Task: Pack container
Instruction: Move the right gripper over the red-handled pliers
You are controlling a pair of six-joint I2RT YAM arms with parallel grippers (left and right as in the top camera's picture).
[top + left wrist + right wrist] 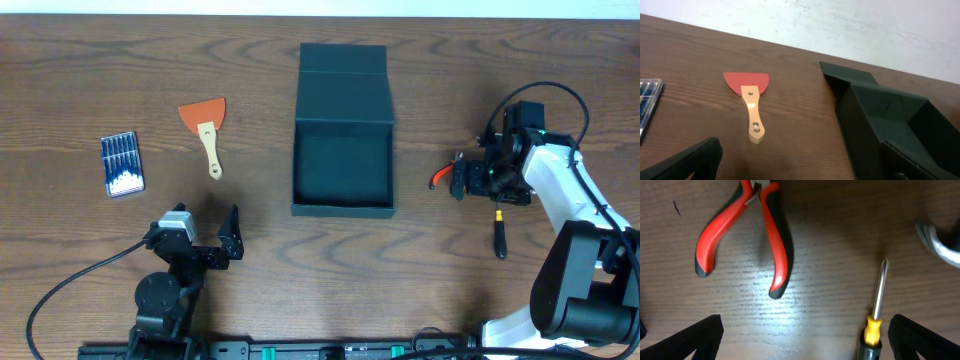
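A dark teal-black square cardboard box (343, 209) is pictured lid-open, floor bare, ahead-right of the left gripper's (210, 240) spread jaws. The right gripper (805, 325) is held wide-jawed above red-handled pliers (775, 245) and a yellow-collared screwdriver (875, 310).

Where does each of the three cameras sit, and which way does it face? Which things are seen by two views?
Overhead: above the table, looking straight down on box, scraper, pliers, screwdriver; left pincer and right pincer show.
Left wrist: on the left arm, facing across the table at scraper and box; own finger at bottom left.
Right wrist: on the right arm, facing down at pliers and screwdriver; own fingers at bottom corners.
Shared: overhead and left wrist both show scraper and box.
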